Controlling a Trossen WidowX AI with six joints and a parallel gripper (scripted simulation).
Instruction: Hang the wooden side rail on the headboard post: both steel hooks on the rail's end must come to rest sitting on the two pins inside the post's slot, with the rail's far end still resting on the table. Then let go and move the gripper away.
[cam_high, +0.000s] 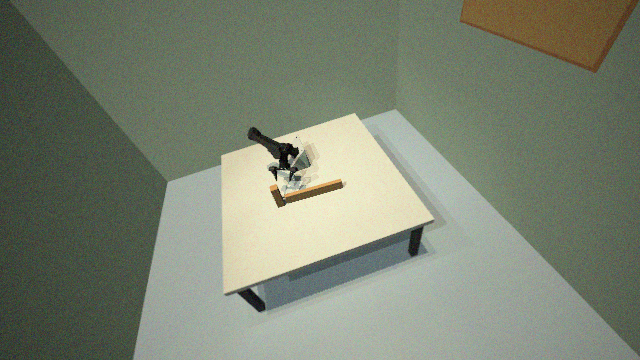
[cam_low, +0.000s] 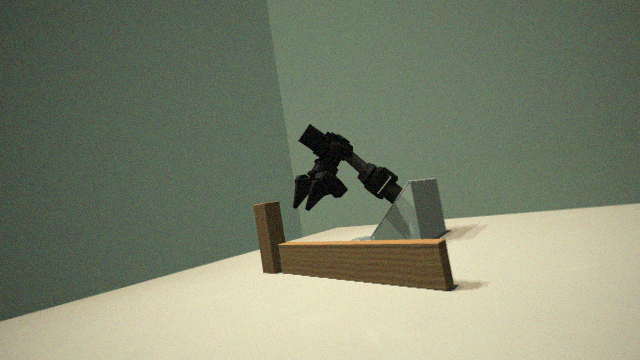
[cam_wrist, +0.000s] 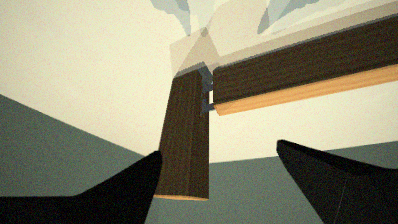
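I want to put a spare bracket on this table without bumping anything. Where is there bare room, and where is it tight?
Bare table lies in front of the rail, toward the near edge, and to its right. It is tight behind the rail, where the open pincer, the grey wedge and the post crowd together.

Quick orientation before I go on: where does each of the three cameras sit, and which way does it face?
Top: high above one table corner, looking down on the table; the whole arm shows.
Exterior: low beside the table, facing the side rail broadside; arm and open gripper above it.
Wrist: on the arm, looking past both fingers at the post.
All views share post and rail.
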